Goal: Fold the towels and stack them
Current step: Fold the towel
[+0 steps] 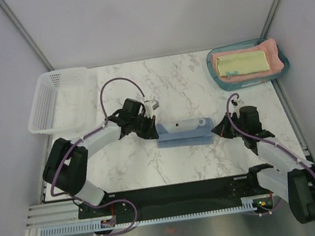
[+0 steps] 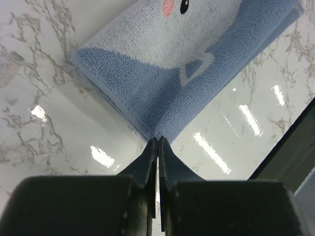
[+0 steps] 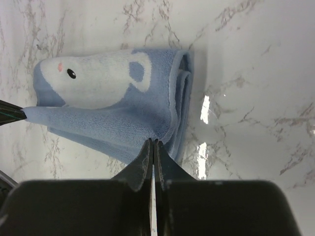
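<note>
Towel [image 1: 184, 130], grey-blue, white print: folded, flat at worktop [image 1: 141, 85] centre. Left claw [image 2: 157, 142] clenched on its 9 o'clock corner; right claw [image 3: 153, 143] clenched on its 3 o'clock edge. Pale-yellow towel [image 1: 242, 62] atop salmon-pink towel [image 1: 271, 48], teal tray [image 1: 211, 64], 1 o'clock.

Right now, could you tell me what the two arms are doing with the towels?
The left arm and right arm have their jaws shut on opposite ends of the folded grey-blue towel at the middle of the table. The yellow towel already lies folded on the pink towel in the teal tray at the far right corner, so the blue one seems the last to stack.
</note>
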Available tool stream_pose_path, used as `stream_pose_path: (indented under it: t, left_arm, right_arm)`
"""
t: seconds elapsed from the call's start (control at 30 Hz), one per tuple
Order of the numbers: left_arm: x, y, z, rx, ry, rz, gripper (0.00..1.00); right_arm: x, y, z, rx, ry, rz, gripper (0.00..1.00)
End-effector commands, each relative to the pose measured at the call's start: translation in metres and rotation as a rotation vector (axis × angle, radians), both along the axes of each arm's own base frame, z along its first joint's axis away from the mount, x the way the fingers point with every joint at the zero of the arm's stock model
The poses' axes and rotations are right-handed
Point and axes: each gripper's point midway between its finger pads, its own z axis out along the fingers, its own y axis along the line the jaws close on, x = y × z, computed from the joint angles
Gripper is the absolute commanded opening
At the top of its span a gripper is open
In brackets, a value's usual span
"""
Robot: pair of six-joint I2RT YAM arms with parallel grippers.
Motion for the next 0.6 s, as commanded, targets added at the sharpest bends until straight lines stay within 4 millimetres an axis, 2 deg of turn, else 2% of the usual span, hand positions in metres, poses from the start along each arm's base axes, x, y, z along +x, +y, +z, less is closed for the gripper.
stream_pose_path:
  t: [0.0,0.3,0.37,0.4,0.43,0.47,0.53,0.57]
  left_arm:
    - [0.001,0.002,0.004,0.007,-0.029,0.058,0.02]
    - [-0.007,0.005,0.002,0.014,-0.032,0.078,0.04]
    - [-0.01,0.006,0.0,0.023,-0.025,0.083,0.13]
    - [-0.01,0.008,0.0,0.031,-0.026,0.094,0.2]
    - [-0.011,0.009,0.0,0.036,-0.026,0.096,0.35]
    - [-0.012,0.011,0.004,0.041,-0.035,0.102,0.38]
    - [-0.012,0.013,0.01,0.039,-0.049,0.11,0.43]
    - [-0.012,0.015,0.017,0.036,-0.062,0.115,0.45]
  right_arm:
    - [-0.006,0.0,-0.006,0.023,0.041,-0.031,0.04]
    - [-0.022,0.005,-0.013,0.055,0.089,-0.042,0.07]
    - [-0.022,0.004,-0.011,0.055,0.093,-0.044,0.13]
    - [-0.024,0.004,-0.013,0.052,0.107,-0.049,0.18]
    - [-0.025,0.003,-0.014,0.051,0.118,-0.058,0.23]
    - [-0.024,0.002,-0.01,0.05,0.112,-0.063,0.32]
    - [-0.028,0.001,-0.009,0.05,0.131,-0.074,0.39]
    - [-0.026,0.001,-0.003,0.053,0.117,-0.078,0.45]
